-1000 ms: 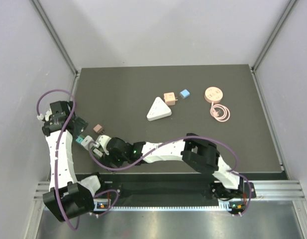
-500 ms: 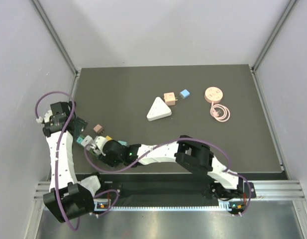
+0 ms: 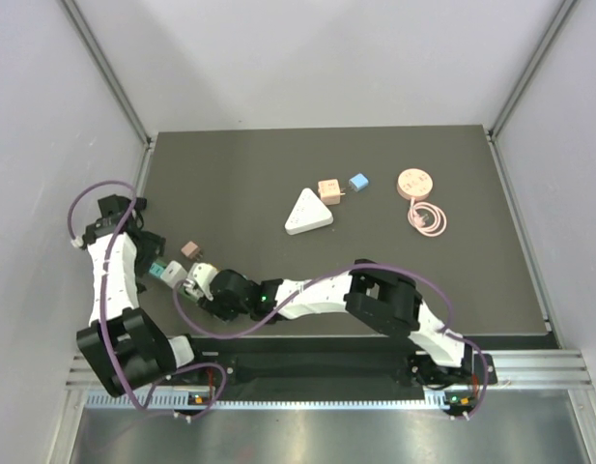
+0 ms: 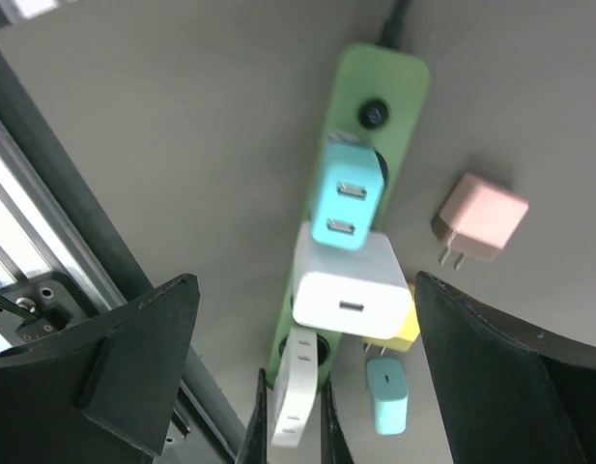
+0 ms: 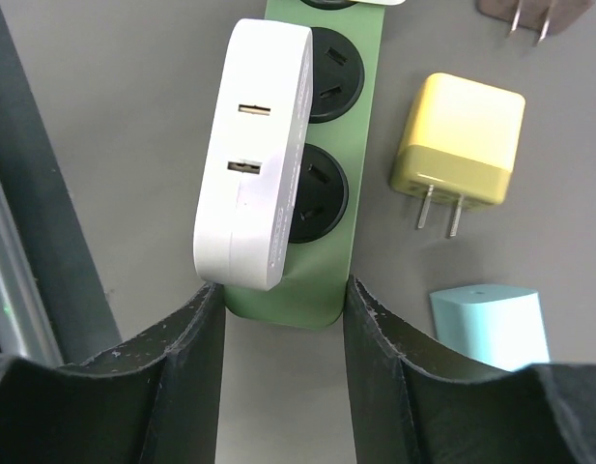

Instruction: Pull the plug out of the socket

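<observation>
The right claw (image 5: 281, 300) has closed, pinching the power strip (image 5: 307, 290); the left claw (image 4: 305, 290) hangs spread; white plug (image 5: 259, 155) not yet pulled.

— What lies mid-worktop (image 3: 240, 164)?
— A white triangular block (image 3: 306, 213), with a pink cube adapter (image 3: 329, 189) and a small blue cube (image 3: 357, 182) just beyond it.
— Further right?
— A round pink disc (image 3: 413, 183), with a coiled pink cable (image 3: 429, 219) just beside it.

Power strip (image 4: 380, 77) at the table's (image 3: 278, 164) left edge, toward the near corner.
Three chargers (image 4: 351, 285) sit plugged in it, with loose adapters (image 4: 481, 217) just to its right. A triangular socket (image 3: 307, 213) lies mid-table, two small adapters (image 3: 329, 189) behind it, and a cable reel (image 3: 413, 183) further right.
</observation>
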Tool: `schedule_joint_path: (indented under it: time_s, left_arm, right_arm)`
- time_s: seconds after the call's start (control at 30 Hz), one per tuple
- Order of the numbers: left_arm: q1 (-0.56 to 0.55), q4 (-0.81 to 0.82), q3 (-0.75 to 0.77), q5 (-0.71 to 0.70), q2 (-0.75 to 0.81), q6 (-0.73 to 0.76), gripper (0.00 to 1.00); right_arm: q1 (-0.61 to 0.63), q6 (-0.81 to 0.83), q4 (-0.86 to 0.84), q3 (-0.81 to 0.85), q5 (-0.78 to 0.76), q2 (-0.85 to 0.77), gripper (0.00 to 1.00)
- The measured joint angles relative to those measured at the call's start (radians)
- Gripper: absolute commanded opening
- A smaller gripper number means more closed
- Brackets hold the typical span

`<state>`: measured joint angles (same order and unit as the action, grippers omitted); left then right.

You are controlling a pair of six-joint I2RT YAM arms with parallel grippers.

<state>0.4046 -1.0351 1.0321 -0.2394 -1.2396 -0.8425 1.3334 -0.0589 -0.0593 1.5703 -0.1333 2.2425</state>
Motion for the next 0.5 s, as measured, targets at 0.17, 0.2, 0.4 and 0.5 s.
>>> schedule_joint_path:
  time_s: [0.17,0.2,0.4,0.5]
  left_arm:
    - [0.087,0.014,0.002,0.019,-0.038,0.022,0.98]
    - [0.099,0.019,0.002,0.027,-0.055,0.026,0.98]
    - [0.113,0.101,-0.01,0.095,-0.111,0.037,0.99]
    - [0.113,0.138,-0.011,0.116,-0.111,0.042,0.99]
  right_arm:
    - [-0.005,0.037,0.006,0.0,-0.003,-0.003,0.13]
    - [-0.008,0.042,0.008,0.0,0.001,-0.004,0.28]
    - [-0.039,0.061,0.033,-0.006,0.03,-0.016,0.74]
    - [-0.063,0.063,0.061,-0.014,0.034,-0.03,0.96]
